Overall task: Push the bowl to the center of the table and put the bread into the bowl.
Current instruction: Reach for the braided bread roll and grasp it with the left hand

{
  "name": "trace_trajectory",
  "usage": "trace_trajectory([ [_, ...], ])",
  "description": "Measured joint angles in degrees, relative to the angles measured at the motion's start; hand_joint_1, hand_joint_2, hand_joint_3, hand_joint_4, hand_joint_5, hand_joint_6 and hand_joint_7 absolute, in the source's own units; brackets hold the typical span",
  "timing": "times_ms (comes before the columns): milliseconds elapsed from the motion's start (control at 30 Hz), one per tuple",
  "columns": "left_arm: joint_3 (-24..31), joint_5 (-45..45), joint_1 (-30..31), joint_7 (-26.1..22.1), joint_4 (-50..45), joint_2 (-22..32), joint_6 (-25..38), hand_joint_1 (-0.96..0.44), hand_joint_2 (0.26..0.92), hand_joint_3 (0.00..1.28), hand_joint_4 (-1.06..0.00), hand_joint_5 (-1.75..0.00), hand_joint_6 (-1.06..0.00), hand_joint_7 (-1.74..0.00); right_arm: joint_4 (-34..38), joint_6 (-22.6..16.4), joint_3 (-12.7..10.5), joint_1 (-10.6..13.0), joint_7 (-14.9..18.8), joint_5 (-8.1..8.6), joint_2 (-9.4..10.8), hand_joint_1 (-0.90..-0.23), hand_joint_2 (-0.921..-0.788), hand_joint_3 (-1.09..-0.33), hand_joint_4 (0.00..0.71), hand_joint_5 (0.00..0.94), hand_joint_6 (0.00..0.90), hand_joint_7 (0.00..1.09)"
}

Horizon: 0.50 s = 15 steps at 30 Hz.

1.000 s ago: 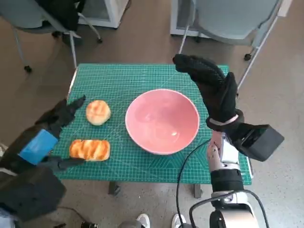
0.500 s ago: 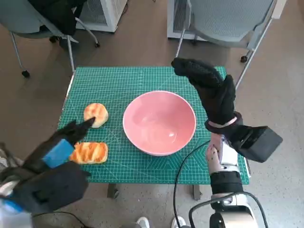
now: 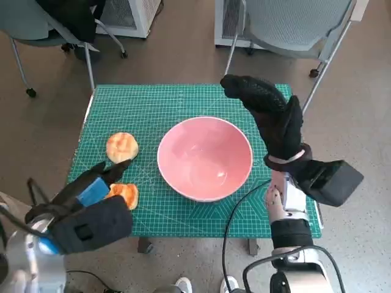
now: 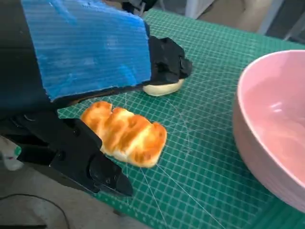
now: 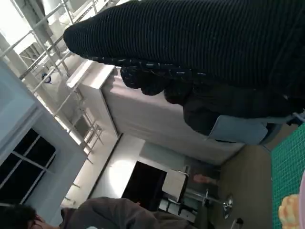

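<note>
The pink bowl [image 3: 204,157] stands near the middle of the green mat [image 3: 153,104]. A round bun [image 3: 122,146] lies to its left, and a long glazed bread [image 3: 126,194] lies nearer the front edge, partly hidden by my left hand [image 3: 91,194]. In the left wrist view my left hand [image 4: 86,62] hovers over the long bread [image 4: 125,138] with its fingers [image 4: 167,64] spread and nothing gripped; the bun [image 4: 162,88] peeks out behind them, and the bowl [image 4: 271,124] is beside. My right hand [image 3: 272,119] is raised open above the bowl's right side.
Office chairs [image 3: 287,24] stand beyond the table's far edge. The mat's front edge [image 3: 183,229] is close to the long bread. The right wrist view shows my glove [image 5: 214,43], a room, and a person [image 5: 119,214] low in the picture.
My left hand has drawn in and dropped over the long bread, now covering its left part. The bowl, the bun and my right hand have stayed put.
</note>
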Motion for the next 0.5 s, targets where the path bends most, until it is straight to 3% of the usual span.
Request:
trace_trajectory([
  [500,-4.7,2.7,-4.1,0.9,11.7,-1.6,-1.7,-0.05,0.689,0.02,-0.09,0.0,-0.28,-0.01,-2.3,1.7,0.0,0.5,0.0,0.03,-0.2,-0.655,-0.921,-0.901,0.076,0.0,0.061,0.19],
])
